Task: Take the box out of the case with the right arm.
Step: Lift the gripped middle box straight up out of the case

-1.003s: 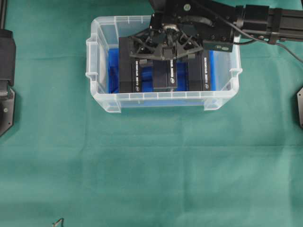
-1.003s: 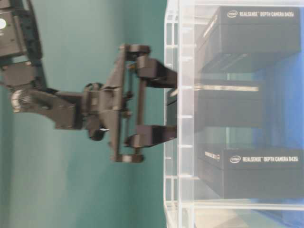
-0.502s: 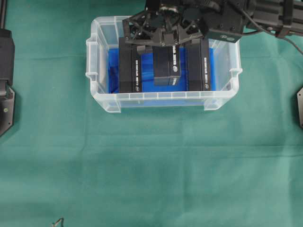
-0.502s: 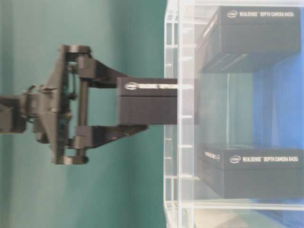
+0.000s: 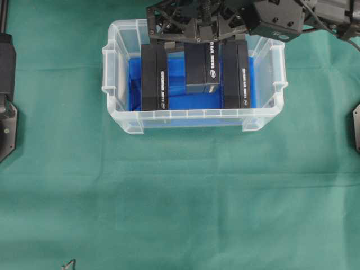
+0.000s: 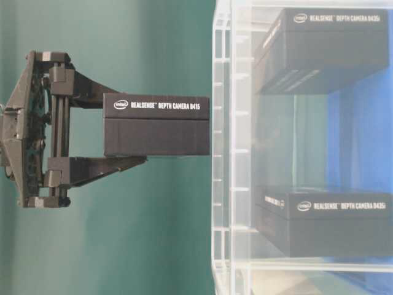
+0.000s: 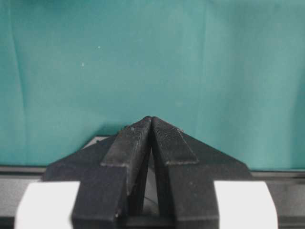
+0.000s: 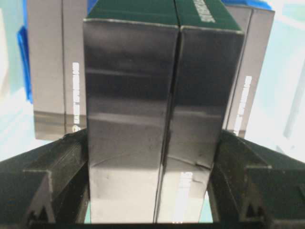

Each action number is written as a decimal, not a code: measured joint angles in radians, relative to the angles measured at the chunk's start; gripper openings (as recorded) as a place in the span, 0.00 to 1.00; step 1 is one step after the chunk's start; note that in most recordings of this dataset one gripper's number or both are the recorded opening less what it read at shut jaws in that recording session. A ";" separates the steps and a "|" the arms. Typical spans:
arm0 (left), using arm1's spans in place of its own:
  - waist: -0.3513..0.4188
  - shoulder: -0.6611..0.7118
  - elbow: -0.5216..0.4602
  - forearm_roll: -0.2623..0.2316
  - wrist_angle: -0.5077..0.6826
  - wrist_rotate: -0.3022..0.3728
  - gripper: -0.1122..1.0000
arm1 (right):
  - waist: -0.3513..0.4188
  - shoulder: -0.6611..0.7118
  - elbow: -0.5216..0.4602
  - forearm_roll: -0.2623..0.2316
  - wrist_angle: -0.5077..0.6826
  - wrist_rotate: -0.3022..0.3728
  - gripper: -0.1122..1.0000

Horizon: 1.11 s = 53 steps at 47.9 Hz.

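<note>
A second ago the right end effector [image 6: 126, 133] was sunk into the clear plastic case [image 5: 118, 121] with its jaws either side of the middle box; now it holds that box, an Intel RealSense depth camera box [image 6: 156, 125], clamped between its two fingers and lifted out. In the table-level view, which shows the scene turned on its side, the box's lower end has cleared the case rim with a thin gap showing between them, where half a second ago it still overlapped the wall. From overhead the lifted box [image 5: 202, 66] still hangs over the case's blue-lined floor, toward the 12 o'clock wall, between the two RealSense boxes left standing inside — one at 9 o'clock [image 5: 154, 77], the other at 3 o'clock [image 5: 235, 75]. The right wrist view shows the held box [image 8: 152, 119] filling the span between the fingers, gripped near its upper end. Neither neighbour appears to have shifted as the middle one came out. I judge the extraction itself all but done: the box is free of the rim, yet it is still above the case rather than off to one side, so what remains is to carry it clear and set it on the green surface [image 5: 180, 197]. The left end effector [image 7: 151, 125] rests closed, fingertips together, above bare cloth — it plays no part.
</note>
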 measured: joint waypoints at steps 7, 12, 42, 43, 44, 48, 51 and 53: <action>0.000 0.002 0.000 0.000 0.000 0.000 0.10 | 0.000 0.000 0.000 -0.008 0.002 0.002 0.70; 0.000 0.002 0.000 0.000 0.000 0.000 0.10 | 0.000 0.000 0.000 -0.009 0.002 0.000 0.70; 0.000 0.002 0.000 -0.002 0.000 0.000 0.10 | 0.000 0.000 0.000 -0.017 0.000 0.000 0.70; 0.000 0.003 0.000 -0.002 -0.002 0.000 0.10 | 0.000 0.000 0.000 -0.017 0.000 0.002 0.70; 0.000 0.003 0.000 0.000 0.000 0.000 0.10 | 0.000 0.000 0.000 -0.017 0.002 0.002 0.70; 0.000 0.003 0.000 0.000 -0.002 0.000 0.10 | 0.000 0.000 0.000 -0.018 0.002 0.000 0.70; 0.000 0.002 0.002 0.000 0.000 0.000 0.10 | 0.000 0.000 0.000 -0.017 0.000 0.000 0.70; 0.000 0.002 0.000 0.000 -0.002 0.000 0.10 | 0.000 0.002 0.000 -0.018 0.000 0.000 0.70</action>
